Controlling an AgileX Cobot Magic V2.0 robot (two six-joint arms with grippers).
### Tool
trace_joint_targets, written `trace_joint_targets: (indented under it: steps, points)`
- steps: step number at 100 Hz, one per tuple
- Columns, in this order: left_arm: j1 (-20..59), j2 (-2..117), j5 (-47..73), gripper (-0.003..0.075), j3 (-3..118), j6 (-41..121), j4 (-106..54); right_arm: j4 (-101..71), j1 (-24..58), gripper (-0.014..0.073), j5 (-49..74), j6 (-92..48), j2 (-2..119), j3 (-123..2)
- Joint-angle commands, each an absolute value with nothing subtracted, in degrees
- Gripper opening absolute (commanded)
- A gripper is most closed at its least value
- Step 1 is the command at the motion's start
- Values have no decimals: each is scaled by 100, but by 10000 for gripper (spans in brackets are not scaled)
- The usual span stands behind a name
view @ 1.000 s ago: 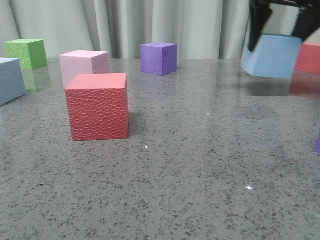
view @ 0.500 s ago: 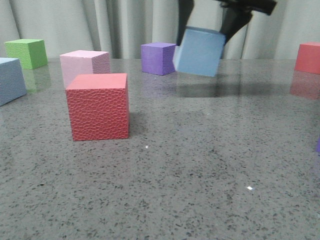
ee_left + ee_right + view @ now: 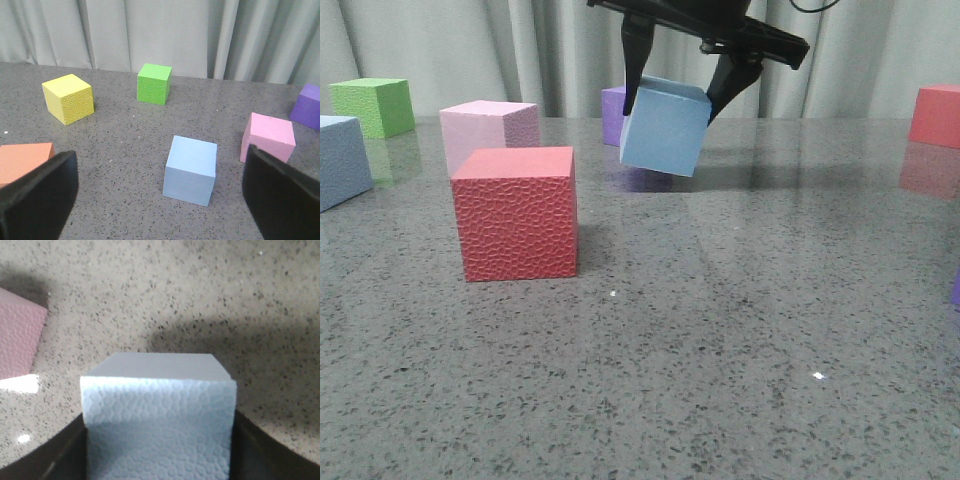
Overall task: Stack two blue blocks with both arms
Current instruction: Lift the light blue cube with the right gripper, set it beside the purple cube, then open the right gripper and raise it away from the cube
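My right gripper (image 3: 675,100) is shut on one light blue block (image 3: 665,125) and holds it tilted above the table, in front of the purple cube. In the right wrist view this block (image 3: 159,420) fills the space between the dark fingers (image 3: 60,455). The second blue block (image 3: 340,160) rests on the table at the far left edge of the front view. In the left wrist view it (image 3: 191,170) sits on the table ahead of my left gripper (image 3: 160,200), which is open wide and empty. The left gripper does not show in the front view.
A red cube (image 3: 516,212) stands front left with a pale pink cube (image 3: 490,128) behind it. A green cube (image 3: 372,105) is at the back left, a purple cube (image 3: 613,105) is partly hidden behind the held block, and another red cube (image 3: 935,115) is far right. A yellow cube (image 3: 68,98) and an orange cube (image 3: 22,160) show in the left wrist view.
My right gripper has carried the blue block leftward from the far right to in front of the purple cube. The blocks on the table have not moved.
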State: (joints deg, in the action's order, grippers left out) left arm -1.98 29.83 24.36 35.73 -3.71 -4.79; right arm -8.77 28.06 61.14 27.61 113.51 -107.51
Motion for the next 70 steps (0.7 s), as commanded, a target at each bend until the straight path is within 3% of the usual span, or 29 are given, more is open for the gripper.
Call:
trace_joint_targets:
  steps: [1,24,44,70]
  points:
    - [-197,3053,1943,637,3774,-387,-569,-950,2799,379,5854,2760,11051,-10938]
    - [-197,3053,1943,637,3774,-387,-569,-1006,2799,394,5840,2760,11069,-10938]
    - [-197,3053,1943,637,3774,-387,-569,-1011,2799,559,5859,2760,11069,-10938]
    - [-197,3053,1943,637,3774,-387,-569,-1011,2799,569,5869,2760,11069,-10938]
